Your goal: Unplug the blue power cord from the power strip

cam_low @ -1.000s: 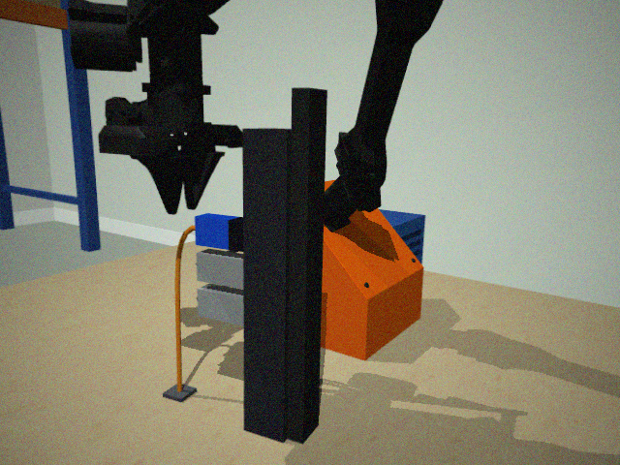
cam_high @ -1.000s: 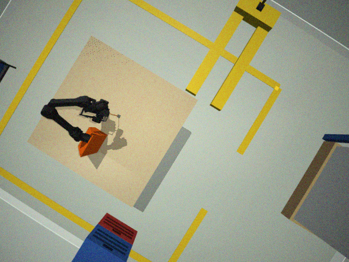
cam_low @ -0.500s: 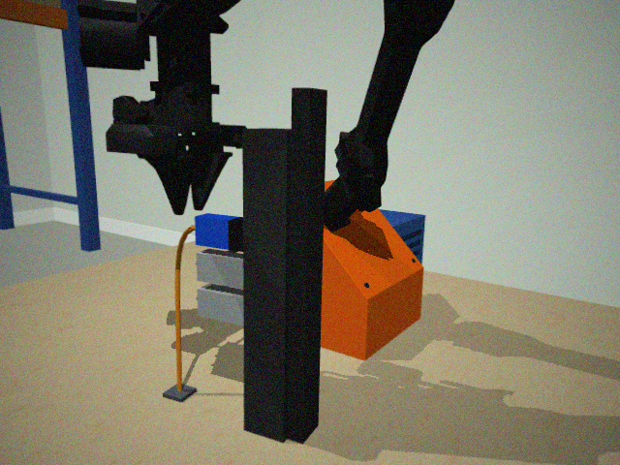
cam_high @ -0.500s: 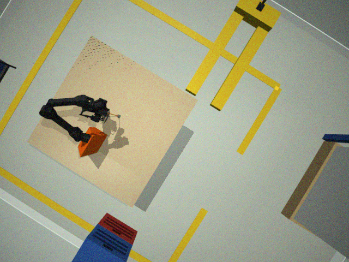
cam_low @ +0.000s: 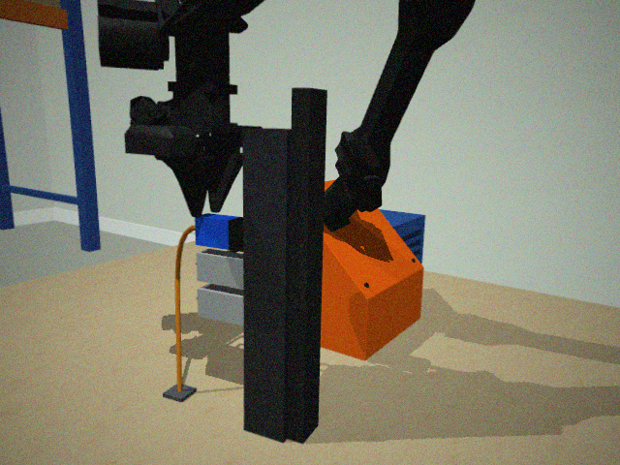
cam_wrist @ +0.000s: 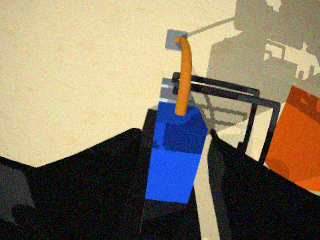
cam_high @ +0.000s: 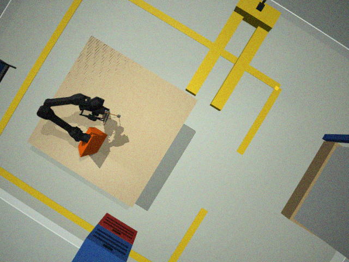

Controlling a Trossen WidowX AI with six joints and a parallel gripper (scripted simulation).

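Note:
A blue plug (cam_low: 212,231) (cam_wrist: 172,175) sits above two pale grey blocks, its inner end against black; the tall black upright (cam_low: 264,280) in the exterior view hides where it meets the strip, and I cannot tell the strip apart from it. Its cord (cam_low: 177,310) (cam_wrist: 185,75) is orange and arcs down. My gripper (cam_low: 206,213) (cam_wrist: 175,143) is partly open, pointing down. Its fingertips are just above the plug's top, one to each side in the wrist view, not closed on it. In the top view the arm covers the plug.
The cord ends at a small grey pad (cam_high: 118,115) (cam_low: 179,393) (cam_wrist: 172,41) on the wooden surface (cam_high: 135,98). Thin black bars (cam_wrist: 225,92) stand beside the plug in the wrist view. An orange wedge block (cam_high: 94,143) (cam_low: 386,310) (cam_wrist: 297,145) is at the arm's base.

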